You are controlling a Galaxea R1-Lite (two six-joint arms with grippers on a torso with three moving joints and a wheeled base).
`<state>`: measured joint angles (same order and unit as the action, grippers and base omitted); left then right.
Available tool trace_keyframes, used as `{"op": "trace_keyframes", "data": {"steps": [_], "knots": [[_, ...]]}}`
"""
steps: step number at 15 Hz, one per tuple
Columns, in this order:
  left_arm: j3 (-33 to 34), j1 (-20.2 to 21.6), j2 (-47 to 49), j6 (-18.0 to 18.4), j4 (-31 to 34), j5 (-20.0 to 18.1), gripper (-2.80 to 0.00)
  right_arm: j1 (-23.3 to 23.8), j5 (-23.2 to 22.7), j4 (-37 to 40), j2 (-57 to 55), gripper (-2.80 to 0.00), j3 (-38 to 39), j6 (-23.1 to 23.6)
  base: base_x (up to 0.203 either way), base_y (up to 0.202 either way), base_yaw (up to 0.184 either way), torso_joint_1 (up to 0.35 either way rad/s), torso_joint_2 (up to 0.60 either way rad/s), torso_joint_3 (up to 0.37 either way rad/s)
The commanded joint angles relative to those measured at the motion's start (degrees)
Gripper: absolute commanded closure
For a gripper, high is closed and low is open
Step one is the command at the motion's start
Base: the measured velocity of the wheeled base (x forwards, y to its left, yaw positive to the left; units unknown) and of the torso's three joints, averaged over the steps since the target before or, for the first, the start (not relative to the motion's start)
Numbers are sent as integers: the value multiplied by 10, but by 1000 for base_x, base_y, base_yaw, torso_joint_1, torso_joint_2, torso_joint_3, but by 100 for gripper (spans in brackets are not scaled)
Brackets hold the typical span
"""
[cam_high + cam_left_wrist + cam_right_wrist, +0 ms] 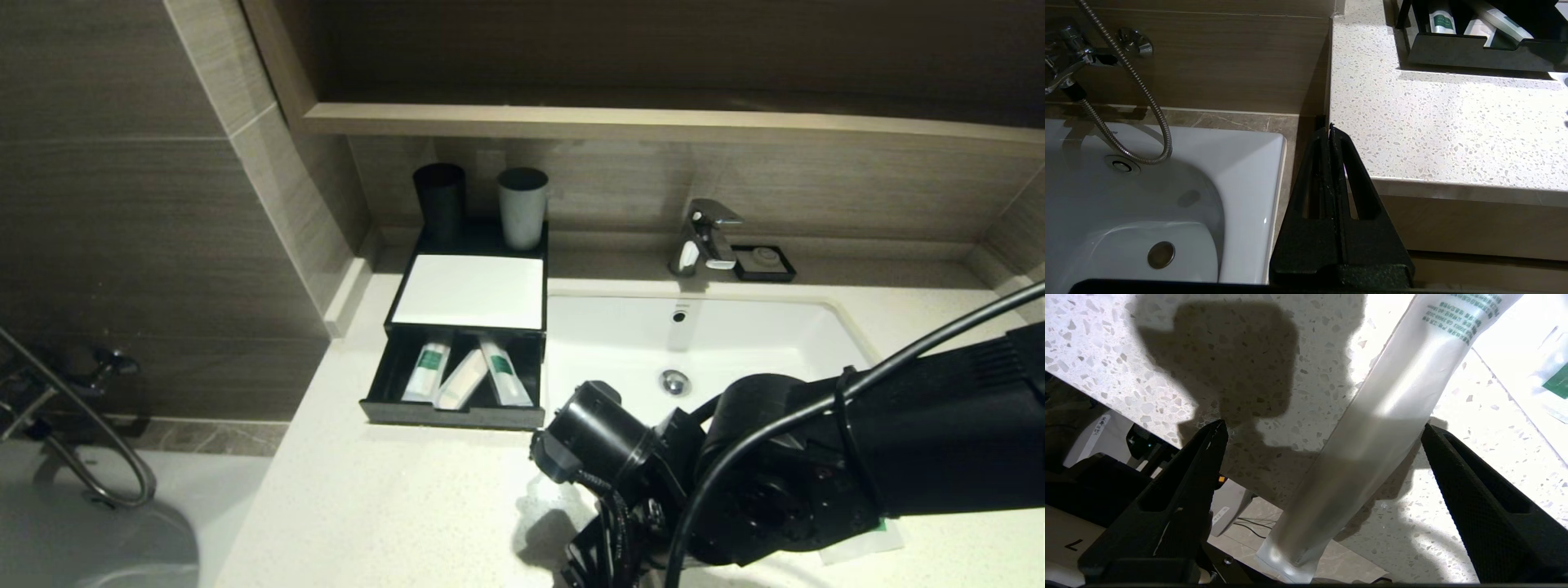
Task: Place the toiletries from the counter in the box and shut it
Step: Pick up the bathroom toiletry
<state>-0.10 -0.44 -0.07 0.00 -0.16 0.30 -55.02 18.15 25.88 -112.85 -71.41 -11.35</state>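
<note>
A black box (469,245) with a white top stands at the back of the counter, and its drawer (453,412) is pulled open. Three white toiletry packets (461,380), two with green labels showing, lie in the drawer. My right gripper (1323,426) is open, low over the counter's front edge. It straddles a frosted white sachet (1392,412) lying on the counter, whose end overhangs the edge; the fingers are apart from it. Another white packet with a green label (865,539) lies beside it. My left gripper (1329,128) is shut and empty, off the counter's front left corner.
A white sink (735,327) with a chrome faucet (706,237) and a black soap dish (763,263) lies right of the box. Two cups (522,204) stand on the back part of the box. A bathtub (1147,196) and a shower hose (1126,81) are left of the counter.
</note>
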Motion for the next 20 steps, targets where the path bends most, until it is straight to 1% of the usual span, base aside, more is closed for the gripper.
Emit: {"op": "trace_keyframes", "data": {"steps": [1, 2, 3, 4, 10, 17, 20], "knots": [[0, 0, 0, 0, 0, 0, 0, 0, 9, 1, -2, -280, 0, -4, 0, 0, 0, 0, 0, 0], [0, 0, 1, 0, 0, 0, 0, 0, 9, 1, -4, -280, 0, -8, 0, 0, 0, 0, 0, 0], [0, 0, 1, 0, 0, 0, 0, 0, 10, 2, -5, -196, 0, -13, 0, 0, 0, 0, 0, 0], [0, 0, 0, 0, 0, 0, 0, 0, 9, 1, -6, 0, 0, -16, 0, 0, 0, 0, 0, 0], [0, 0, 0, 0, 0, 0, 0, 0, 9, 2, -8, 0, 0, -17, 0, 0, 0, 0, 0, 0], [0, 0, 0, 0, 0, 0, 0, 2, 10, 3, 16, 0, 5, -19, 0, 0, 0, 0, 0, 0], [0, 0, 1, 0, 0, 0, 0, 11, 8, 2, 45, 0, 1, -43, 0, 0, 0, 0, 0, 0]]}}
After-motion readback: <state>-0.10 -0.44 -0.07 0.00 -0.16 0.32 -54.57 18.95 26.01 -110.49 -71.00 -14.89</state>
